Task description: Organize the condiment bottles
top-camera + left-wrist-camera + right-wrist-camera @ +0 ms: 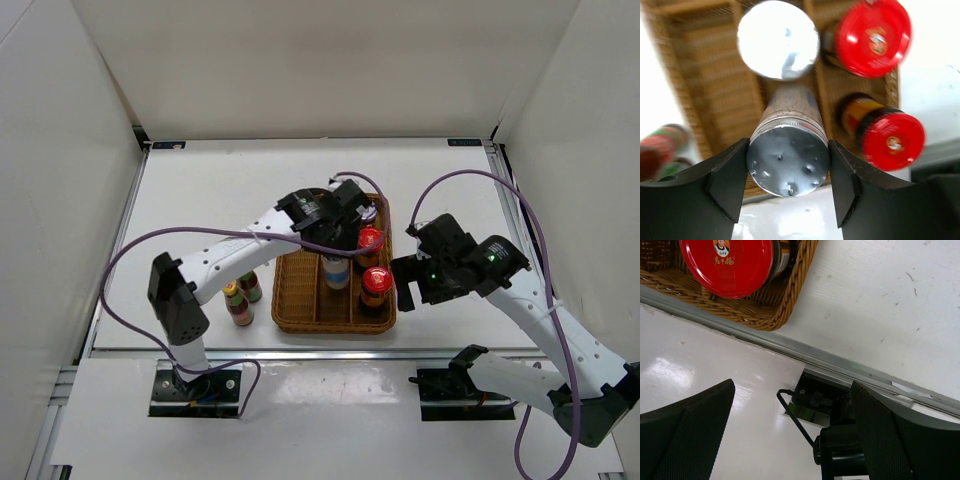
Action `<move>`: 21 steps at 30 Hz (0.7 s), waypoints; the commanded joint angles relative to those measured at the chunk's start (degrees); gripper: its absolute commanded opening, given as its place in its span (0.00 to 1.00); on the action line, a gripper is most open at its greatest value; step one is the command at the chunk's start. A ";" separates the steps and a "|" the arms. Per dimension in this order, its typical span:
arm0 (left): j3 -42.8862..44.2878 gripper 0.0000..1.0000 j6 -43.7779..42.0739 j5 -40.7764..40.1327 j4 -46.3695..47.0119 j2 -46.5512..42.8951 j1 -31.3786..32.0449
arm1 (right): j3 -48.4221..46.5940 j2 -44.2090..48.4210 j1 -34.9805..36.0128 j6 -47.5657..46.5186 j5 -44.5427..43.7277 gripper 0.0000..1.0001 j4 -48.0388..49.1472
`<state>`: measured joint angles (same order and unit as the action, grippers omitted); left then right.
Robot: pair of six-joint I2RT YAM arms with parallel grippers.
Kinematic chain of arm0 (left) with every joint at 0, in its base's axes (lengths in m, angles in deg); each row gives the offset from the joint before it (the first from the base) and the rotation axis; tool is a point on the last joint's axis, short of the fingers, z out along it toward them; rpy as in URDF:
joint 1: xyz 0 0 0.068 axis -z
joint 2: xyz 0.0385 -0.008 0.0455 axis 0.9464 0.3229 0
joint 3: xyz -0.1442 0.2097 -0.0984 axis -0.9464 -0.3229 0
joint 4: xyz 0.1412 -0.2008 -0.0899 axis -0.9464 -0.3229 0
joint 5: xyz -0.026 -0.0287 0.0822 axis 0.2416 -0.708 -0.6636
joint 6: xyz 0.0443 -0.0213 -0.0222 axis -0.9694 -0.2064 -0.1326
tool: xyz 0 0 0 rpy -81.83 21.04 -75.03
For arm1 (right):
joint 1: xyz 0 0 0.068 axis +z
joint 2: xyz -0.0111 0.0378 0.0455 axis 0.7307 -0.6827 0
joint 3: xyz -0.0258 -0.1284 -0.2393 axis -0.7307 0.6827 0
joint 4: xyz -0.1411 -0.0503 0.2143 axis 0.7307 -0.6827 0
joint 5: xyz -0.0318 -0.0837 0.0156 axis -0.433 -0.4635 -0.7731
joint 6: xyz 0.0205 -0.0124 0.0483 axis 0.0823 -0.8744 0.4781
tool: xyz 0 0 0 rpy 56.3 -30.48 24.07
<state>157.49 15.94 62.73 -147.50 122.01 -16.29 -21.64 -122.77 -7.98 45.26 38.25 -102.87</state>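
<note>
We see a robotics lab bench, not a kitchen: plain white panels (300, 60) box in a white table (220, 180) edged with aluminium rails (300, 349). Two white robot arms (225, 252) stand bolted on black base plates (195, 392) at its near edge, and purple cables (470, 172) loop loosely alongside them.

The left arm stretches forward, its tool (345, 222) clamped around a silver-topped bottle (788, 165). The right arm bends inward, its tool (792, 425) spread wide, gripping nothing.

Red-capped dark glass bottles (375, 287); silver-lidded tall speckled bottle (788, 160); brown woven wicker tray (300, 295); yellow-capped green-and-red-labelled small bottles (238, 303).
</note>
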 commanded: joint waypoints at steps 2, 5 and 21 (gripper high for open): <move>-0.16 0.11 2.73 4.05 2.20 3.74 2.43 | 0.44 0.25 -0.11 0.11 -0.16 1.00 0.63; 0.63 0.11 3.26 2.40 0.45 3.75 3.74 | 0.44 0.25 -0.11 0.11 -0.16 1.00 0.63; 6.42 1.00 6.25 -6.31 -9.83 6.21 3.75 | 0.96 -0.36 -0.11 -0.42 0.37 1.00 0.63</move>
<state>159.42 21.64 61.13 -152.98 129.36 -12.82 -20.76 -123.36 -7.98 45.24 38.29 -102.78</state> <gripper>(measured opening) 0.998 0.998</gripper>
